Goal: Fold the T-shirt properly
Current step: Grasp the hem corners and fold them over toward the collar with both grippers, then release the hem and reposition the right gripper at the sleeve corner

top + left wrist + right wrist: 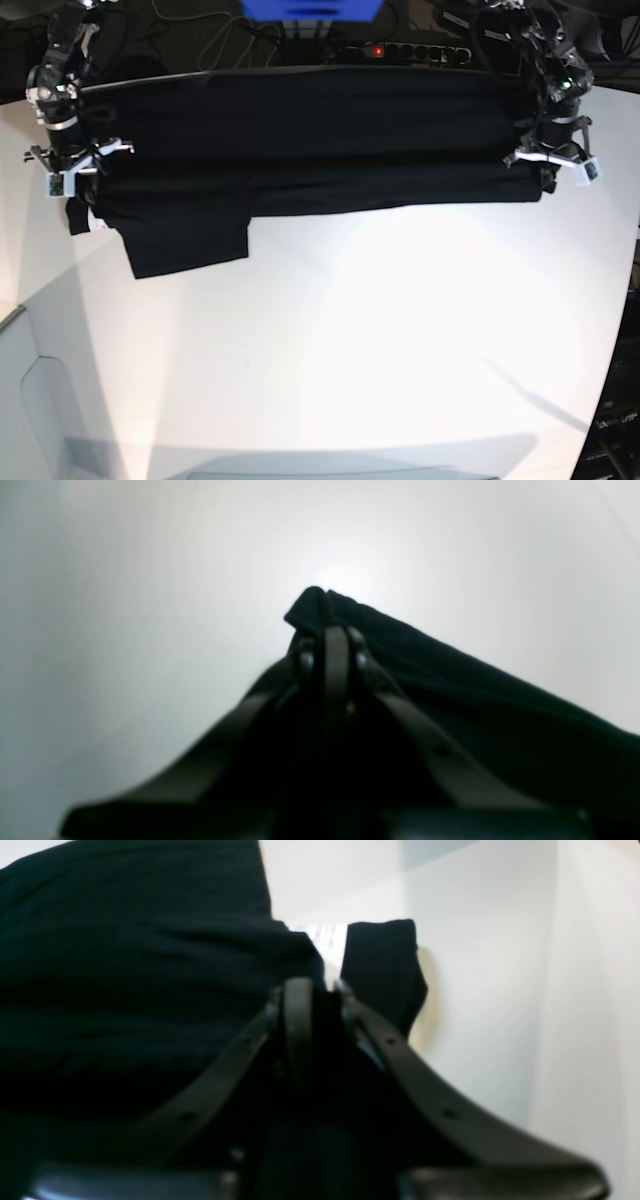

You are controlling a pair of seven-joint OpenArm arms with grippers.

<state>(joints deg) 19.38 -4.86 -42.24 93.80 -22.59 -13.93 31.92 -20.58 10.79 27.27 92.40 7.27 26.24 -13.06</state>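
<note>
The black T-shirt (300, 130) lies in a long folded band across the far side of the white table (350, 330), one sleeve (185, 235) sticking out toward me on the left. At the band's right end my left gripper (545, 160) is shut on a corner of the cloth (312, 605); in the left wrist view its fingers (336, 630) meet around it. My right gripper (75, 175) is at the left end. In the right wrist view its jaws (321, 987) stand slightly apart over the cloth (125, 965), a white label (327, 940) just beyond them.
A power strip with a red light (400, 50) and cables lie behind the table's far edge, with a blue object (310, 10) at top centre. The table's curved edge runs down the right side (625, 330).
</note>
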